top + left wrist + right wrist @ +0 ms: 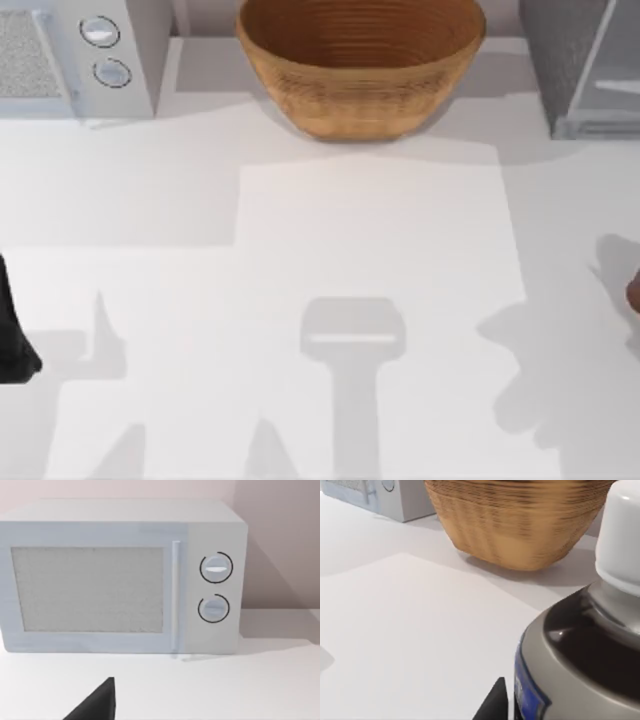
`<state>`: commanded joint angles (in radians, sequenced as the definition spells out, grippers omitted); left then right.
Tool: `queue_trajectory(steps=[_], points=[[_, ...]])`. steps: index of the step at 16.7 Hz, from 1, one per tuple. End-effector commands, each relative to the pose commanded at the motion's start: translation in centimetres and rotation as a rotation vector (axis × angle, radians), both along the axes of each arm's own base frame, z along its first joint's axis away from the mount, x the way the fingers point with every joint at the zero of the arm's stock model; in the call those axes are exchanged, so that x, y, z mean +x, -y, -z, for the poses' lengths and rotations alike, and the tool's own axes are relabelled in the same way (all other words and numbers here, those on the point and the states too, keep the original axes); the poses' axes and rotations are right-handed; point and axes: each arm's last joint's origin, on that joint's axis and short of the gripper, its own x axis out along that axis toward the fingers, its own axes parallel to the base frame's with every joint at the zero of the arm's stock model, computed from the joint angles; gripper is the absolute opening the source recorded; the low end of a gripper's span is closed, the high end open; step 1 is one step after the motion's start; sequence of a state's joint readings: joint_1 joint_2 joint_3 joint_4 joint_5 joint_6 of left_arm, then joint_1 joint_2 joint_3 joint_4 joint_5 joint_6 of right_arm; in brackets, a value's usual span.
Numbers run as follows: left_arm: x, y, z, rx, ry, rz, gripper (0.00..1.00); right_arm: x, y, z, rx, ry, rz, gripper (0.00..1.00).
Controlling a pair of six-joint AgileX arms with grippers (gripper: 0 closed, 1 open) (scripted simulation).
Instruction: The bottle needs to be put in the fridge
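Note:
The bottle (580,645) is close up in the right wrist view, with its white cap, dark neck and grey-blue label. My right gripper (555,712) is shut on it, and one dark finger (492,704) presses against the label. From above, a reddish-brown sliver of the bottle (634,292) shows at the table's right edge. The grey fridge (578,60) stands at the back right, well behind the bottle. My left arm (12,335) is parked at the left edge, its gripper open, with one fingertip (97,705) facing the microwave.
A large wicker basket (360,60) stands at the back centre, left of the fridge. A white microwave (90,55) with two round knobs sits at the back left. White tabletop (370,260) stretches between the arms.

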<state>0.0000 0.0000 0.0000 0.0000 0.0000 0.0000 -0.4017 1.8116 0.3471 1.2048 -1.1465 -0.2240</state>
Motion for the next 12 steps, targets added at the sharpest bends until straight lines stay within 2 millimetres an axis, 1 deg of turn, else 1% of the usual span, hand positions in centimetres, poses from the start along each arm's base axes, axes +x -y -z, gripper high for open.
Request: queue_trajectory(steps=[3,5,12], points=[[0.0,0.0,0.0,0.000,0.000,0.000,1.00,-0.6,1.8,-1.1,0.012,0.001,0.001,0.01],[0.0,0.0,0.0,0.000,0.000,0.000,1.00,-0.7,2.5,-1.6,0.009,0.014,0.001,0.01],[0.0,0.0,0.0,0.000,0.000,0.000,1.00,-0.9,2.4,-1.6,0.015,0.000,0.009,0.01]])
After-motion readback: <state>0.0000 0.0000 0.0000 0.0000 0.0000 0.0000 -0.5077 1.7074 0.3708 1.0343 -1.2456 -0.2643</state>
